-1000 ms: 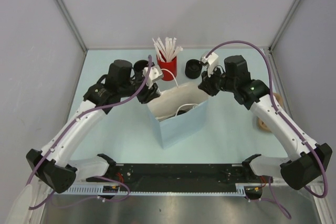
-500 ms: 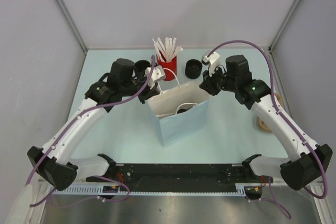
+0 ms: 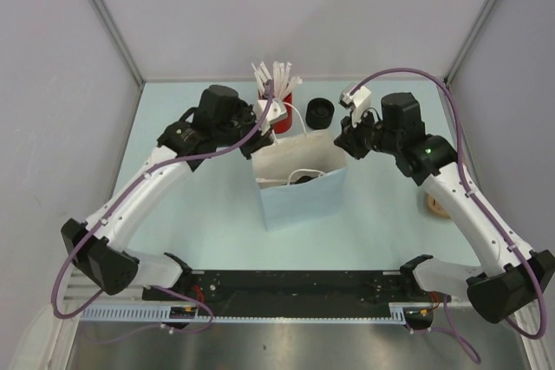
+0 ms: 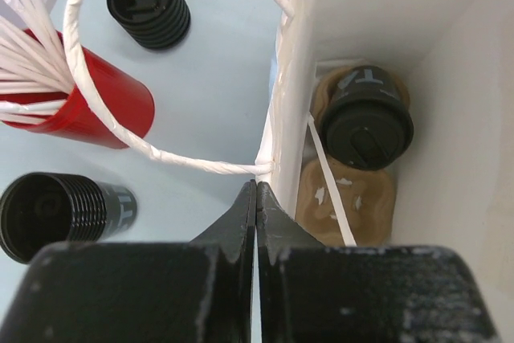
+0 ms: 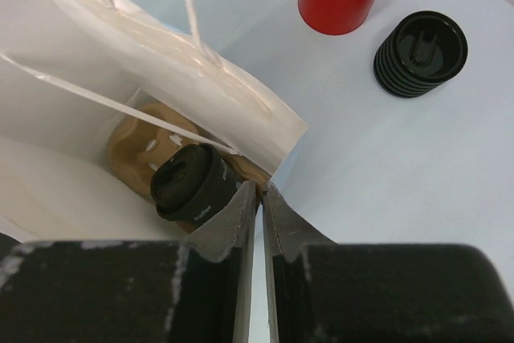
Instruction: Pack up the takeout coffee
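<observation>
- My left end effector [image 4: 255, 192] is pinched closed on the paper bag [image 3: 302, 201] rim, and the right end effector [image 5: 259, 192] clamps the opposite rim
- Takeout coffee [image 4: 365, 124] sits inside, in the cardboard tray [image 4: 345, 202]
- Red cup [image 4: 96, 106] and a loose black cup [image 4: 148, 6] stand on the tabletop [image 4: 209, 86] just outside
- Since a second ago, the left end effector has swung toward the red cup, squaring the bag

1. The pale blue table [image 3: 191, 214] is carrying a bag [image 3: 303, 201], which is standing at its middle.
2. A red cup [image 4: 104, 106] and a black cup [image 3: 319, 113] are standing near the far edge.
3. A second black cup [image 4: 60, 216] is sitting beside the red cup.
4. A tan object [image 3: 434, 205] is lying by the right edge.
</observation>
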`<move>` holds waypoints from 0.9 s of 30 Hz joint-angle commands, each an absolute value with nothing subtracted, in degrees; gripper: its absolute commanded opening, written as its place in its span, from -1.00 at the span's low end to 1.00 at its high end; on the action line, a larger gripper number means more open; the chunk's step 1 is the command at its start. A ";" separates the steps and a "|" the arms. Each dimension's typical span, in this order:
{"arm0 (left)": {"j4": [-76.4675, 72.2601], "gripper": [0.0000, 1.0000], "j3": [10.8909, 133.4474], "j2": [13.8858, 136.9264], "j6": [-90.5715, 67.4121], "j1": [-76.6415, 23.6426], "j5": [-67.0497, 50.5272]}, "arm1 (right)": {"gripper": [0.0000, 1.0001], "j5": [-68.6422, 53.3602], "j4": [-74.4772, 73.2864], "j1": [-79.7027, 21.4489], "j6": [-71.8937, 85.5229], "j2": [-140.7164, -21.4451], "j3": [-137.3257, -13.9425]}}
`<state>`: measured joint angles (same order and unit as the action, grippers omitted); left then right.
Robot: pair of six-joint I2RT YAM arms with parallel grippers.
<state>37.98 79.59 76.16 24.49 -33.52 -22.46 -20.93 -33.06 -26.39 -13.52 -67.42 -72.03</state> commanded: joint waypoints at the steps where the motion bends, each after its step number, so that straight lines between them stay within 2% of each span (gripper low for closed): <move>1: 35.86 -1.00 84.63 78.13 23.82 -34.72 -20.39 | -0.77 -21.62 -33.84 -26.37 -13.18 -66.01 -73.48; 10: 35.16 -1.00 88.77 83.23 22.15 -36.56 -17.40 | -0.71 -21.97 -33.14 -25.84 -13.01 -64.95 -72.51; 20: 34.63 -1.00 89.74 84.47 21.18 -37.09 -15.91 | -0.54 -23.47 -31.82 -23.56 -12.57 -63.63 -71.11; 22: 34.37 -0.92 89.39 83.94 21.01 -37.18 -15.47 | -0.49 -23.64 -31.64 -23.29 -12.66 -63.63 -71.10; 23: 34.19 -0.88 89.04 83.15 21.01 -37.18 -15.29 | -0.39 -23.64 -31.64 -23.12 -12.74 -63.46 -71.10; 27: 33.31 -0.40 87.02 79.99 20.66 -37.18 -14.24 | -0.14 -23.47 -31.38 -22.85 -12.83 -63.11 -71.19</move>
<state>35.40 87.48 84.73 22.09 -36.64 -15.75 -22.94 -33.52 -23.35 -13.50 -64.90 -71.09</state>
